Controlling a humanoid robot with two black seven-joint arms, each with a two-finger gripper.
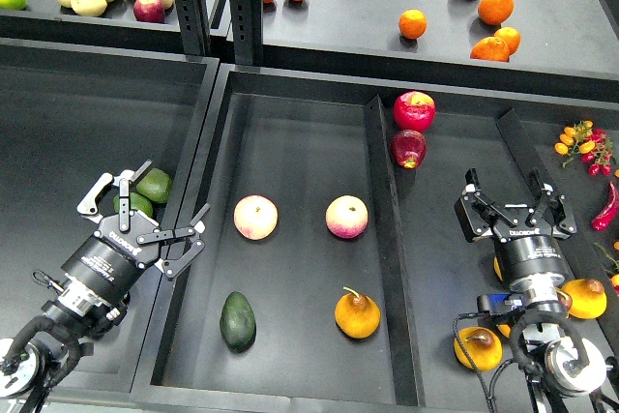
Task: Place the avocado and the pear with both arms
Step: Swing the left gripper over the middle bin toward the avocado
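A dark green avocado (237, 321) lies at the front left of the middle tray (290, 142). An orange-yellow pear (357, 314) with a brown stem lies to its right. My left gripper (143, 216) is open and empty, above the wall between the left bin and the middle tray, up and left of the avocado. My right gripper (514, 200) is open and empty, over the right bin, well right of the pear.
Two pink-yellow apples (255, 217) (346, 217) lie mid-tray. Green avocados (154, 185) lie in the left bin under my left gripper. A red apple (414, 110) sits by the divider. Pears (479, 347) lie by my right arm. Oranges (495, 7) sit on the back shelf.
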